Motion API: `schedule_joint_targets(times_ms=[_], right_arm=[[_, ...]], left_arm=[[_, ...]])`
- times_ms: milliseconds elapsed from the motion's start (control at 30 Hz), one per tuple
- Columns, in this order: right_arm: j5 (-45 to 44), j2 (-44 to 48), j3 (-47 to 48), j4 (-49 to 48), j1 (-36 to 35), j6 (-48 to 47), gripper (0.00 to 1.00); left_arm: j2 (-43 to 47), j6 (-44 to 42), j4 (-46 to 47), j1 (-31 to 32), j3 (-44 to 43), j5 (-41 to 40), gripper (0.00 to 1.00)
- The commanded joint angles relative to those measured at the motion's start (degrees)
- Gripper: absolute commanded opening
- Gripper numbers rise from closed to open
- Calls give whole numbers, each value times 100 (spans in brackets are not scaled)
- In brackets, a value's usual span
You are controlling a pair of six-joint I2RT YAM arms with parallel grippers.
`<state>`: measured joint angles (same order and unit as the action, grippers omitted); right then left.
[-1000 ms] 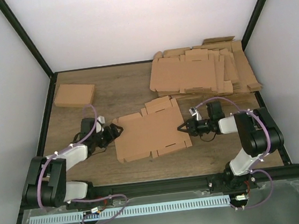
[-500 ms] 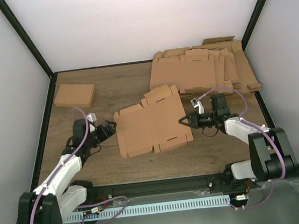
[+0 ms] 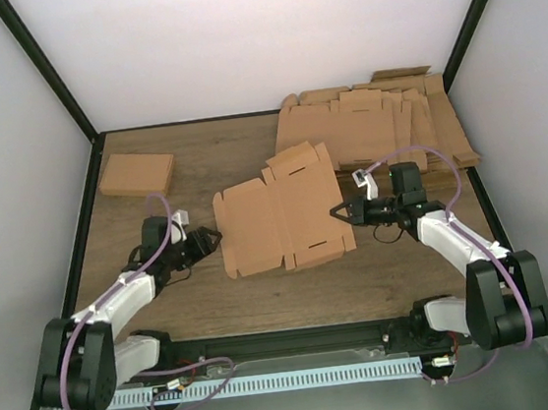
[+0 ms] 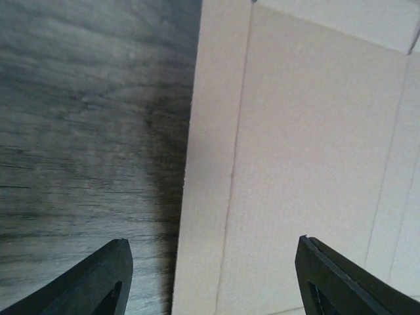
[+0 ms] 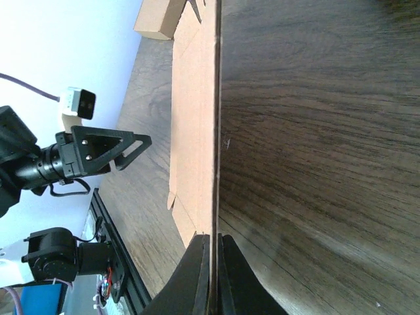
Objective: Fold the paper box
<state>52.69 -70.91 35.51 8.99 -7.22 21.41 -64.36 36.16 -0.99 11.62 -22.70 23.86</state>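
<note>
A flat, unfolded brown cardboard box blank [image 3: 281, 219] is held up by its right edge over the middle of the wooden table. My right gripper [image 3: 340, 212] is shut on the blank's right edge; the right wrist view shows the thin cardboard edge [image 5: 215, 131] pinched between the two fingers, with my right gripper [image 5: 213, 246] at the bottom. My left gripper [image 3: 212, 238] is open just left of the blank's left edge, not touching it. In the left wrist view the blank [image 4: 308, 151] fills the right side and its left edge runs between the open fingertips of my left gripper [image 4: 213, 279].
A pile of flat cardboard blanks [image 3: 374, 129] lies at the back right. A folded cardboard box [image 3: 136, 173] stands at the back left. A black frame rail [image 3: 289, 340] runs along the near table edge.
The right gripper has lifted the blank's right edge. The left gripper has barely moved and is open by the blank's left edge.
</note>
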Motion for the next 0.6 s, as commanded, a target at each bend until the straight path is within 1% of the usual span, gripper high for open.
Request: schedule_joint_targets(times_ms=[0,133,267,367,400,500,567], right_arm=[[-64,-41,95,128,-26,-157,1],[-204,-200,39,127,-22,-153,1],[-314,-493,-40,46,-29,-133,1],[-465,-647,-123,-73,-33,-105,1],[-509,-693,-130,-89,-28,-115,1],[-540,-832,-130,-129,-25,-120,1],[-542,-880,-127,-158,-32,-126,1]], left_arm=[[-685,-31,728,-10,82,725,70],[-1368,42,1159,-15,14,1023,70],[-1717,49,1263,-10,-30,956,70],[-1941,38,1392,-10,-36,1053,69],[-2026,40,1460,-10,-33,1127,67],[-2341,25,1598,-10,-70,1354,58],[-2480,29,1641,-11,-100,1449,55]])
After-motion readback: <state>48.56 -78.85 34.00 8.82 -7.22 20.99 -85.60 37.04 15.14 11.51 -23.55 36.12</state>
